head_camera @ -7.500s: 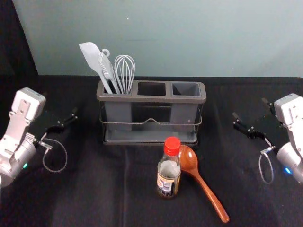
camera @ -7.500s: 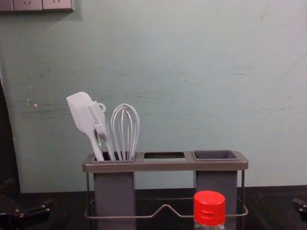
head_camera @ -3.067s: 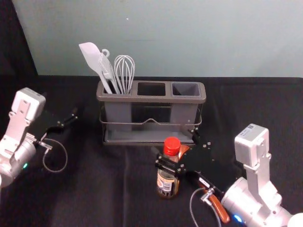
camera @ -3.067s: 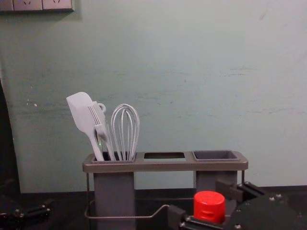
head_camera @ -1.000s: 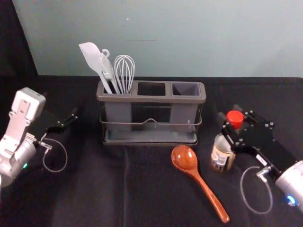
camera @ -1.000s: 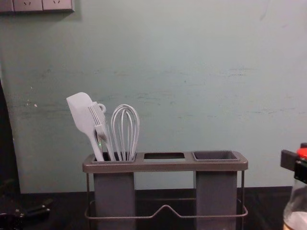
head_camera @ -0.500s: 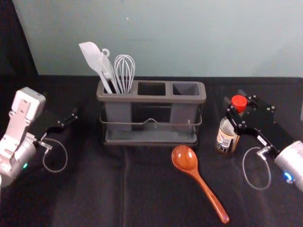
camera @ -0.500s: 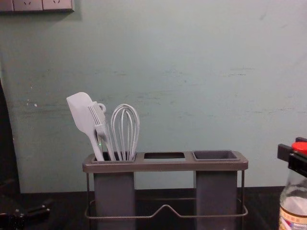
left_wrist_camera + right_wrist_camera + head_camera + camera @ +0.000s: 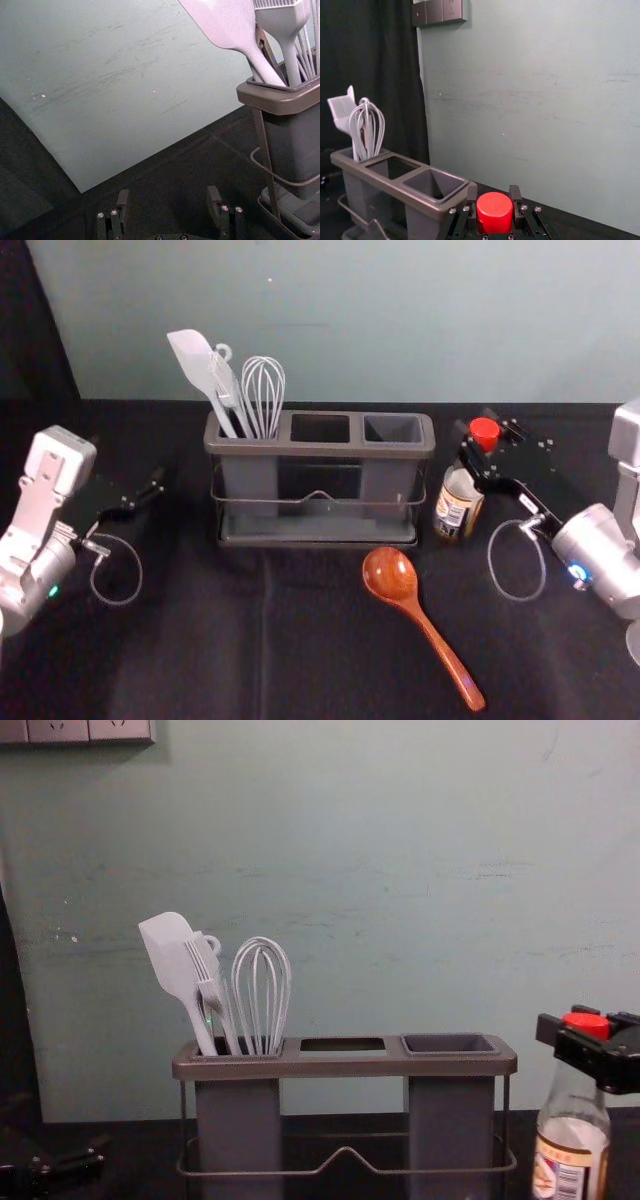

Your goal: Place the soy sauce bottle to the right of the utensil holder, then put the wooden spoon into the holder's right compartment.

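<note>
In the head view my right gripper [image 9: 482, 452] is shut on the neck of the soy sauce bottle [image 9: 457, 504], just right of the utensil holder [image 9: 320, 449]. The bottle leans slightly there; I cannot tell whether its base touches the table. In the right wrist view the red cap [image 9: 494, 212] is between the fingers of my right gripper [image 9: 494, 207]. The wooden spoon [image 9: 392, 576] lies on the table in front of the holder, bowl toward it. The holder's right compartment [image 9: 450, 1044] holds nothing. My left gripper [image 9: 158, 490] is parked at the left, open in the left wrist view [image 9: 169, 205].
A white spatula [image 9: 191, 357], a brush and a whisk [image 9: 263, 390] stand in the holder's left compartment. Behind the black-covered table [image 9: 200, 640] rises a pale wall. A dark curtain [image 9: 375, 75] hangs at the left.
My right gripper has carried the bottle from in front of the holder to its right side, lately drawing back leftward closer to the holder. The spoon and left arm have stayed put.
</note>
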